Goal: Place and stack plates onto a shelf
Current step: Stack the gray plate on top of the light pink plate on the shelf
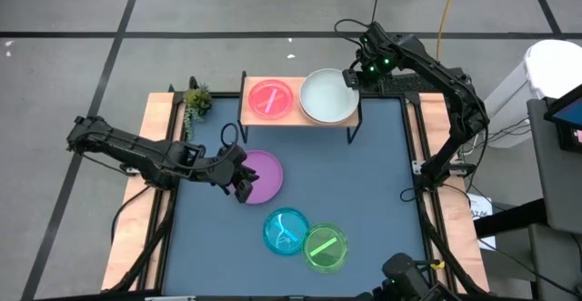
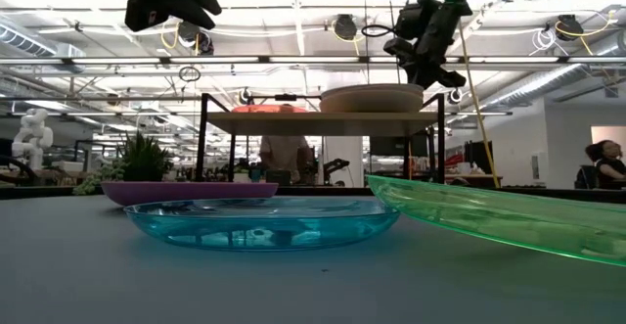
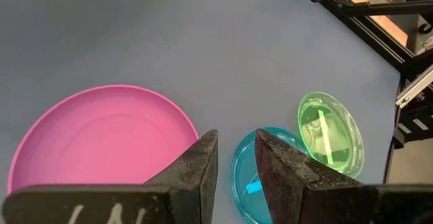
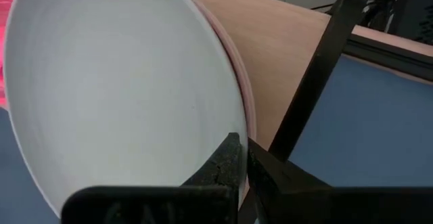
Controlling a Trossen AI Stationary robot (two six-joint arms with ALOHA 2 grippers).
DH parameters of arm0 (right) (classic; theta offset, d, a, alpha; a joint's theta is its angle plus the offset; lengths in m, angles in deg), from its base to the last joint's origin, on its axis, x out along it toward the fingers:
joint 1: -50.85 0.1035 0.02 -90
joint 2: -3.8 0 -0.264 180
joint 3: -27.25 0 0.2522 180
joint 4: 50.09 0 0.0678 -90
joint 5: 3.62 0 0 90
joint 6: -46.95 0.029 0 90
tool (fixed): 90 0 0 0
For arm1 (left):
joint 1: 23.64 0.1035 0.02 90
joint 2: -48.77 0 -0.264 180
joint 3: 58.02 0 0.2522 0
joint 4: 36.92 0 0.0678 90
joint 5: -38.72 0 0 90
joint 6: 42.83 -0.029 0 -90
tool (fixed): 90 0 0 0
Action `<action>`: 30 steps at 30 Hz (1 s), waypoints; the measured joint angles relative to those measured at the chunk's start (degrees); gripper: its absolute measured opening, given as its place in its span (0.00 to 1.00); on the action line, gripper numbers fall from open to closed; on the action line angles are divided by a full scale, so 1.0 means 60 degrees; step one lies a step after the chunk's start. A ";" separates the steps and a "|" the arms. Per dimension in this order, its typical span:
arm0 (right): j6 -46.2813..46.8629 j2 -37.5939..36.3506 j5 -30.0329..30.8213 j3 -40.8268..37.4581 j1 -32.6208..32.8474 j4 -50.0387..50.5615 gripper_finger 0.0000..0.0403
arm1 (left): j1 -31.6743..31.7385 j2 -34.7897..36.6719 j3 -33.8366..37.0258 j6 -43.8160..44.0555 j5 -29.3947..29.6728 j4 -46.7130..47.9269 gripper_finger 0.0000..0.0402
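Right hand: at the right end of the shelf, fingers pressed together at the rim of the white plate. Whether they pinch the rim or only touch it cannot be told. In the right wrist view a thin pink edge shows directly under the white plate, so it sits stacked on another plate. The stack occupies the right half of the shelf board.

Left hand: hovering over the left part of the purple plate, well above the tabletop per the low view. Fingers stand slightly apart with a narrow gap; nothing is between them.

Shelf: light-wood board on thin black legs, at the far edge of the tabletop. Translucent pink plate with its coloured bar rests on the left half, just beside the white plate.

Tabletop: purple plate lies flat near the middle-left. Blue translucent plate and green translucent plate sit nearer the front; the green one overlaps the blue one's rim and lies tilted.

Small potted plant stands left of the shelf.
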 joint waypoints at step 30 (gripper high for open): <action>-0.1624 -0.2370 -0.2033 -0.2313 0.0649 -0.3078 0.02 | -0.0046 0.0000 0.0000 -0.0197 -0.0079 0.0004 0.26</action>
